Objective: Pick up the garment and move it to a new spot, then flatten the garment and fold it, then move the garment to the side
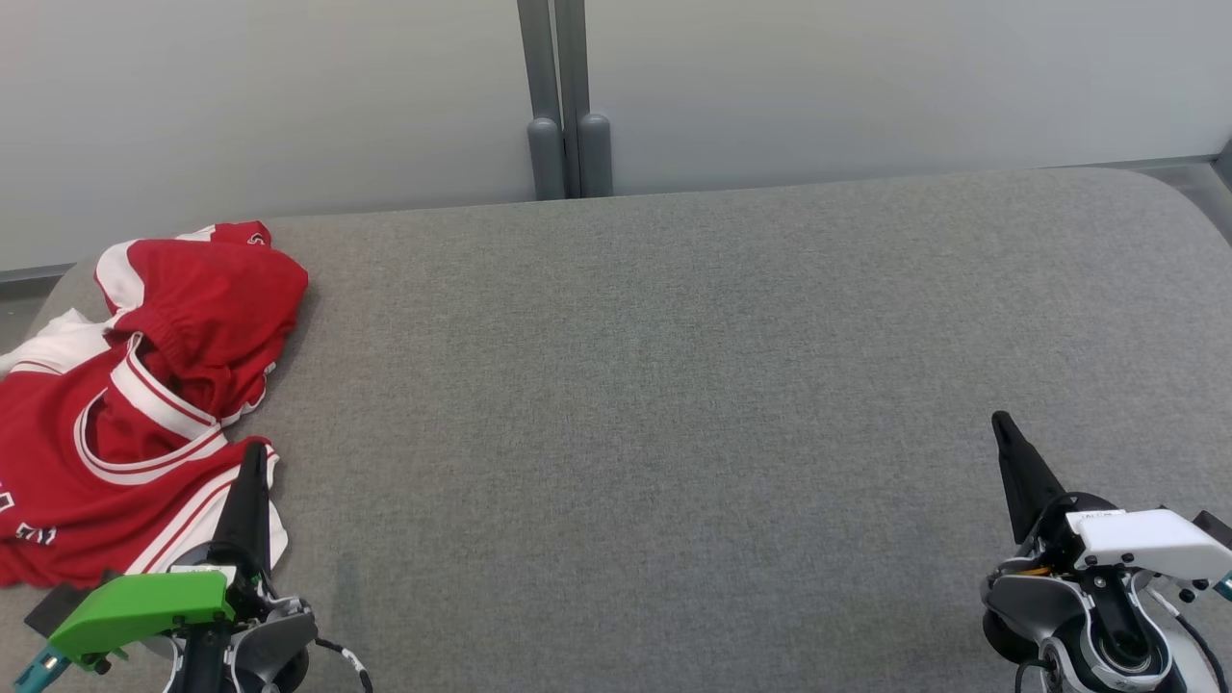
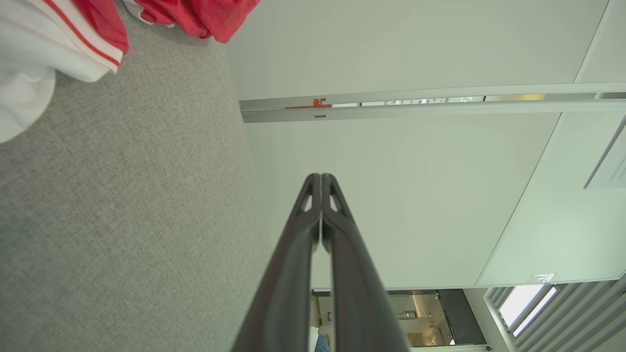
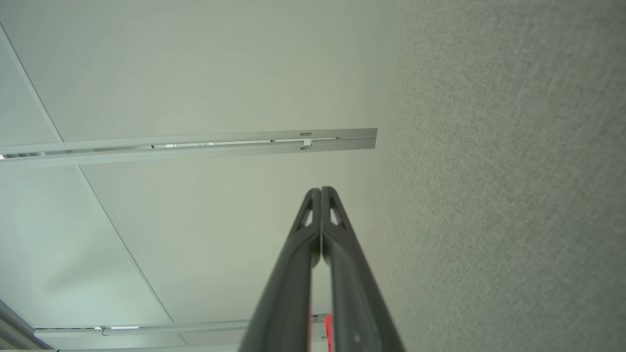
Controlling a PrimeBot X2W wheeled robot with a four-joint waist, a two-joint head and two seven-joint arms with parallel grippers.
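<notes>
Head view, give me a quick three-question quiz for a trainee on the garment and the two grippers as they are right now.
1. True or false: the garment lies spread flat in the middle of the grey surface.
2. Which is nearer the garment? A: left gripper. B: right gripper. C: both equally near.
3. In a word, how do both grippers' jaws stand?

Key
1. False: it lies crumpled at the surface's left end.
2. A.
3. Shut, holding nothing.
</notes>
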